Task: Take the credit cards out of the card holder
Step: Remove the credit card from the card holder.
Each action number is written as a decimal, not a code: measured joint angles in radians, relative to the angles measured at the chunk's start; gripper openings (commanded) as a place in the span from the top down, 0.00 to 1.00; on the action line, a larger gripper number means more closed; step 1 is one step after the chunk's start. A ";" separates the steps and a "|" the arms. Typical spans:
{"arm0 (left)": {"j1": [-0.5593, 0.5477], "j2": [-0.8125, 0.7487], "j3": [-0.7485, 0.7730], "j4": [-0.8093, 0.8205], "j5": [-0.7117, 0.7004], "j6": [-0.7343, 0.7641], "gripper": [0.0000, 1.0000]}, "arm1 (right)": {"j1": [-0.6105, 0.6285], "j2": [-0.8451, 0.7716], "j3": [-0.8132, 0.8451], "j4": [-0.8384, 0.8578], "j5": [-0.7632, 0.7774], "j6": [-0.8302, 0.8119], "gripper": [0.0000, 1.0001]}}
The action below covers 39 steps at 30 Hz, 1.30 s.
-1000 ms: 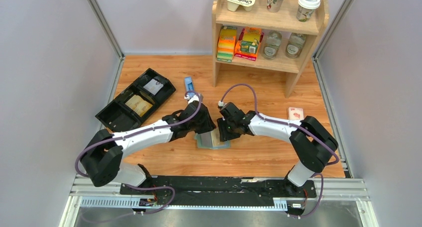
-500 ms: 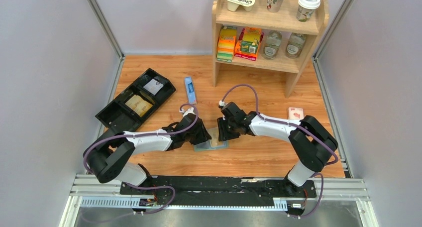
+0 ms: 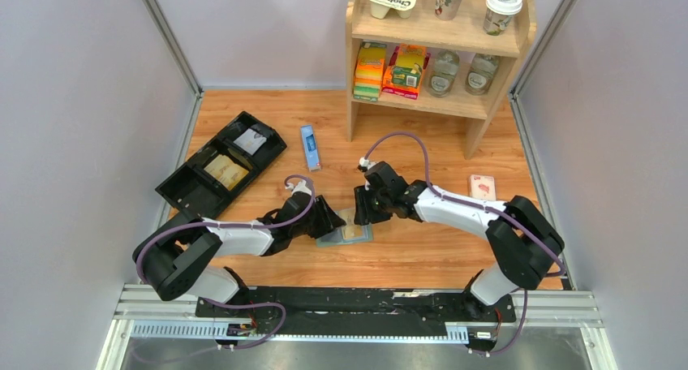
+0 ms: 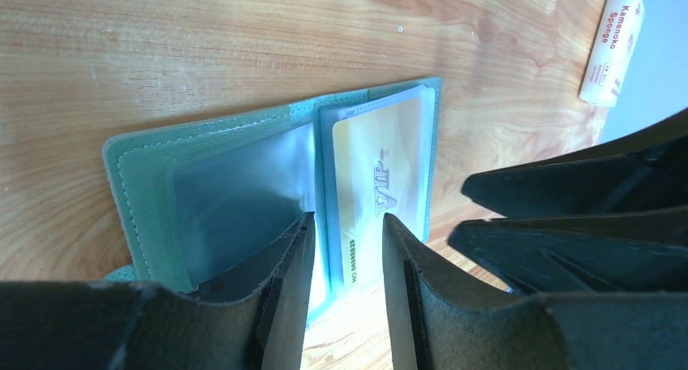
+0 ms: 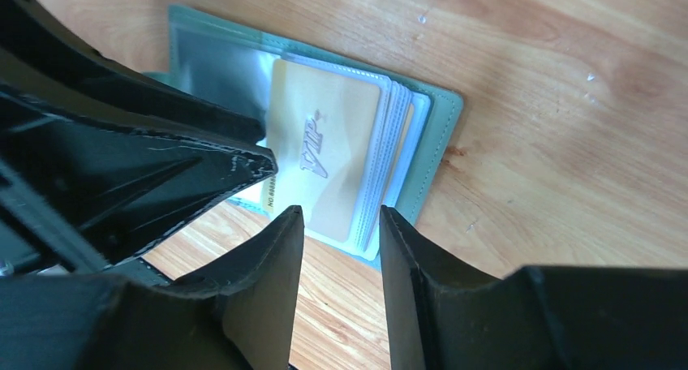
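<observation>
The card holder point(image 3: 347, 238) lies open on the wooden floor, sage green with pale pocket pages. A golden credit card point(image 4: 377, 175) marked VIP sits in the top sleeve of its right-hand page stack; it also shows in the right wrist view point(image 5: 328, 151). My left gripper point(image 4: 345, 217) is low at the holder's near-left side, jaws a little apart and empty, one finger over the empty left page point(image 4: 235, 191). My right gripper point(image 5: 341, 212) is just off the card's short edge, jaws a little apart and empty. The two grippers face each other across the holder point(image 5: 430, 143).
A black compartmented tray point(image 3: 219, 163) lies at the back left. A long narrow blue box point(image 3: 308, 145) lies behind the grippers. A wooden shelf point(image 3: 438, 102) with packets and cups stands at the back. A small pink sponge pack point(image 3: 482, 185) lies right.
My left arm has dropped lower and drawn back toward the near left, uncovering the blue box. My right gripper has risen slightly. The holder has slid a little.
</observation>
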 measured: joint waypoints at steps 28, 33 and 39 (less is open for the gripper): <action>0.005 0.023 -0.026 0.077 0.041 -0.018 0.64 | -0.070 0.106 -0.007 0.111 -0.123 0.039 0.85; 0.005 0.023 -0.047 0.108 0.041 -0.021 0.73 | -0.072 0.108 -0.007 0.113 -0.126 0.045 0.85; 0.005 0.001 -0.098 0.168 0.040 -0.033 0.79 | -0.072 0.114 -0.007 0.127 -0.134 0.051 0.86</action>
